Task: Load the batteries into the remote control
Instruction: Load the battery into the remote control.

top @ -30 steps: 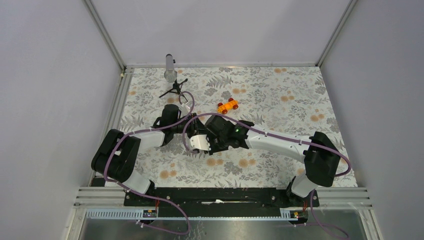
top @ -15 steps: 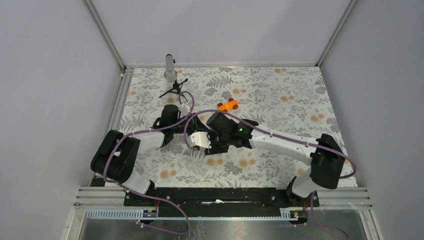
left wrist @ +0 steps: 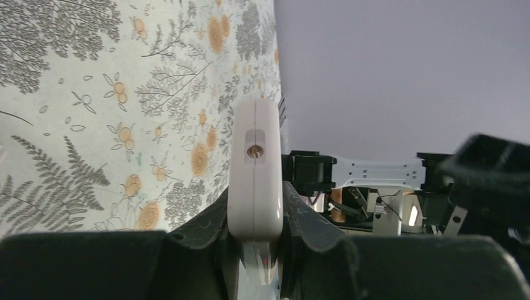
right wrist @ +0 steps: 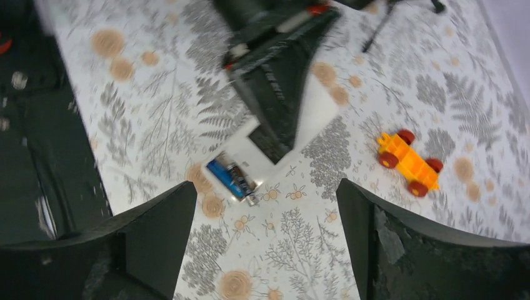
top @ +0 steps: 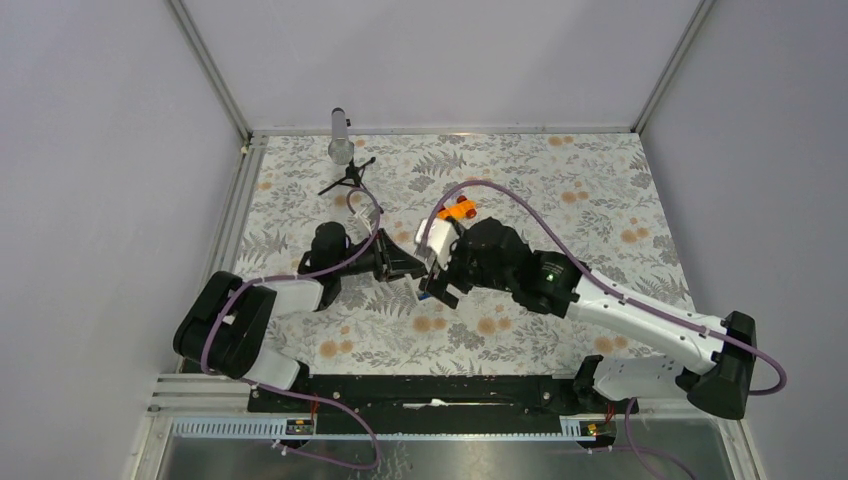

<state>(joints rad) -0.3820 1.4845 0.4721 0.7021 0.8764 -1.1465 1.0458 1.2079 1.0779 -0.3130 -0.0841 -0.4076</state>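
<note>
The white remote control shows end-on in the left wrist view, with my left gripper shut on its sides. From the right wrist view the remote is held above the floral cloth in the left gripper's black fingers. Both batteries, one blue and one dark, lie side by side in the open bay at its near end. My right gripper hangs open above them, holding nothing. In the top view the left gripper and right gripper meet at the table's middle, and the remote is mostly hidden there.
An orange toy car sits on the cloth to the right of the remote; it also shows behind the right wrist. A small black tripod with a grey cylinder stands at the back left. Metal frame rails edge the table.
My right gripper has opened wide and drawn back up, away from the remote. The left gripper keeps hold of the remote and has risen slightly.
</note>
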